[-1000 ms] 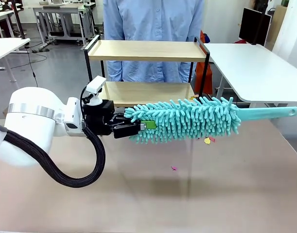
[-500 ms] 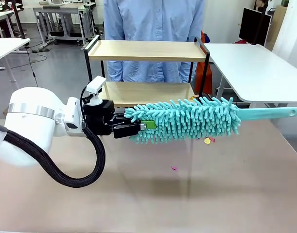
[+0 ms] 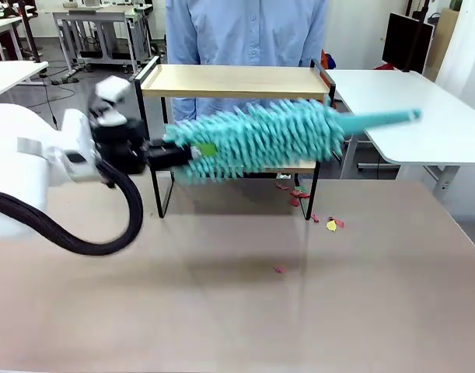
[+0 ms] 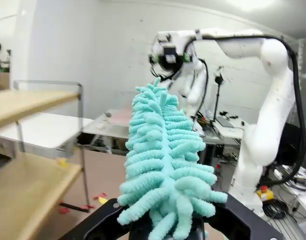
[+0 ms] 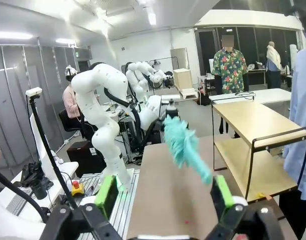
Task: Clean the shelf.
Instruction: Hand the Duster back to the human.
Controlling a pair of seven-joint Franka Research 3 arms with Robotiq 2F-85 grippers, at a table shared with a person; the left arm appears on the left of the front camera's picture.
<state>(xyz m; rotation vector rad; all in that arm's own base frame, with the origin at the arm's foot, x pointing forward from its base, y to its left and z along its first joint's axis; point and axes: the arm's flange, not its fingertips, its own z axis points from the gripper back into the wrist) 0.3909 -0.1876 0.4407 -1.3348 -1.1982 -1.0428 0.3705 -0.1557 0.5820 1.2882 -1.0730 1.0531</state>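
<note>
In the front view the shelf (image 3: pixel 235 81), a small two-tier rack of light wooden boards in a thin black frame, stands at about twelve o'clock on the beige table (image 3: pixel 237 311), against its far edge, with a person in a light blue shirt (image 3: pixel 245 27) just behind it. The left gripper (image 3: pixel 181 152) reaches in from nine o'clock and is clamped tight on the near end of a teal chenille duster (image 3: pixel 256 138); the duster lies roughly level across the front of the shelf, between the upper and lower boards, its smooth teal handle (image 3: pixel 377 119) pointing toward two o'clock past the shelf's right post. The duster and arm are blurred, so I cannot tell whether the fibres touch the boards. Small red and yellow paper scraps (image 3: pixel 331 224) lie on the table just off the shelf's right front leg, with one more pink scrap (image 3: pixel 278 270) nearer the middle of the table. The left wrist view looks along the duster (image 4: pixel 163 165), which rises from the clenched fingers (image 4: pixel 100 227) toward twelve o'clock, with the shelf boards (image 4: pixel 27 195) at nine o'clock. In the right wrist view the right gripper (image 5: pixel 165 197) stands spread wide with nothing between its green pads (image 5: pixel 106 195), well apart from the shelf (image 5: pixel 260 145) at three o'clock and the duster (image 5: pixel 185 147) near centre.
</note>
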